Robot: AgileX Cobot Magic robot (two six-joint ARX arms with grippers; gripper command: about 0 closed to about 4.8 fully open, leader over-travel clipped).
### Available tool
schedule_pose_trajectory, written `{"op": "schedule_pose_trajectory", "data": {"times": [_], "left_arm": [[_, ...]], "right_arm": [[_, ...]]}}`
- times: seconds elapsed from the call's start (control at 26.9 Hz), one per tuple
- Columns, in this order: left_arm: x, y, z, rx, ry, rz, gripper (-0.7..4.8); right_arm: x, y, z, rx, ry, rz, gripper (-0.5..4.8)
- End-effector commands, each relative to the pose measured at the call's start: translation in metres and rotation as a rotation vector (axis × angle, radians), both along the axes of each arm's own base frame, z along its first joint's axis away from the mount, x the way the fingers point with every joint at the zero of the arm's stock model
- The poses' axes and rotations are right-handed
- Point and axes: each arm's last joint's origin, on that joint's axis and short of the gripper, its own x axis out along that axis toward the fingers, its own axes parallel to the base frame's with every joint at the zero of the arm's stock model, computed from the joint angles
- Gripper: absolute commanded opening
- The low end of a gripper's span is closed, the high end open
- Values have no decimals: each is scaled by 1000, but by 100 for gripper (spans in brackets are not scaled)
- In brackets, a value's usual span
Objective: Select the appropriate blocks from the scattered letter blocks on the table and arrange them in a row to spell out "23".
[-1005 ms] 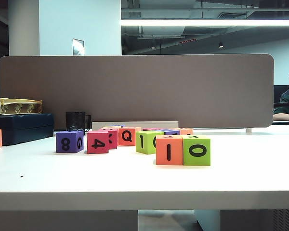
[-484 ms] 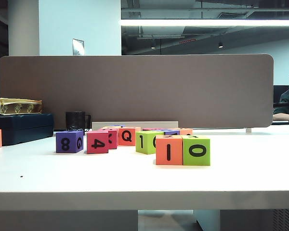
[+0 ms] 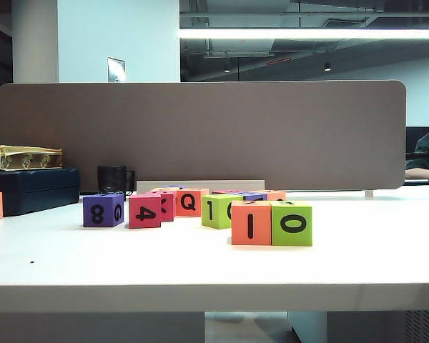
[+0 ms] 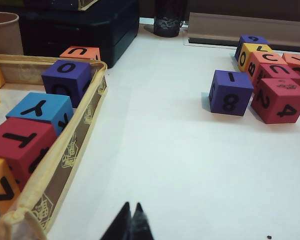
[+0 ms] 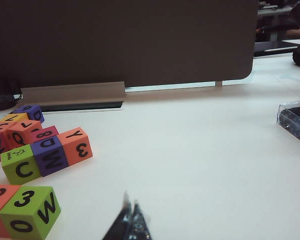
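Up front, one orange block (image 3: 251,224), one lime-green block (image 3: 292,224) — one black cup (image 3: 112,179).

Your exterior view sits low at the table (image 3: 200,286) edge facing the partition (image 3: 200,136); both wrist views look down-forward, close, sharing the block cluster (image 3: 200,207).

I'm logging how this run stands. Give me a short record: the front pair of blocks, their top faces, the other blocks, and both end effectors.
front pair: orange block and lime-green block, touching side by side on the table
top faces: 2 on orange, 3 on green (right wrist view)
other blocks: cluster behind, including purple 8 block and red 4 block
left end effector: shut, holding nothing
right end effector: shut, holding nothing, clear of the pair
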Motion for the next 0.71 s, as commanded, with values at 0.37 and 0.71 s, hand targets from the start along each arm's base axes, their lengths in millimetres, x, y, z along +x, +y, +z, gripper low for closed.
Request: {"op": "schedule_pose_trajectory", "data": {"times": [0.37,0.71], "left_arm": [[0,0,0,3,7,-6,-6],[0,0,0,3,7,-6,-6]], "right_arm": [[7,0,-28,4,-6,0,-1],[7,-3,-38,6,78,-96,-1]]}}
